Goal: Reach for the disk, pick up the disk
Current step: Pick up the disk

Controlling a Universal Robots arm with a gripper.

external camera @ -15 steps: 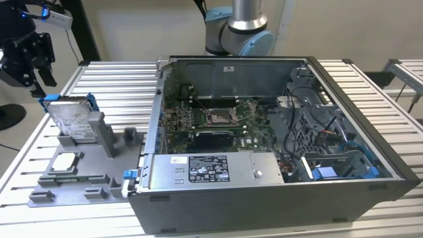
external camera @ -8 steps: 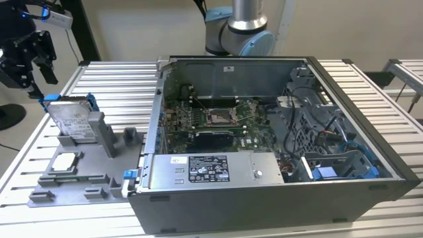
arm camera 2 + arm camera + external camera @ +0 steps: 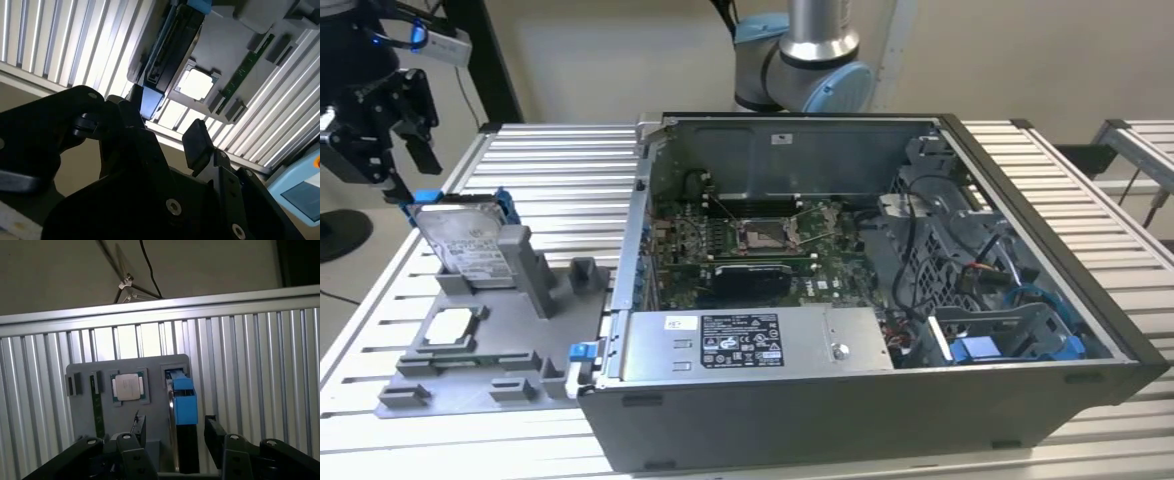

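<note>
Grey tray [image 3: 470,372] holds the disk [image 3: 184,408] on edge — chip [image 3: 129,387] alongside — beneath the open hand [image 3: 175,423].

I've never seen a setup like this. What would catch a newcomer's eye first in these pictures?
The big open computer case takes up the middle of the exterior view, with its circuit board exposed. At the exterior view's left, the disk, framed in bright blue, stands upright in a grey holder. The black gripper hangs just above the disk, open and lined up over it.
</note>
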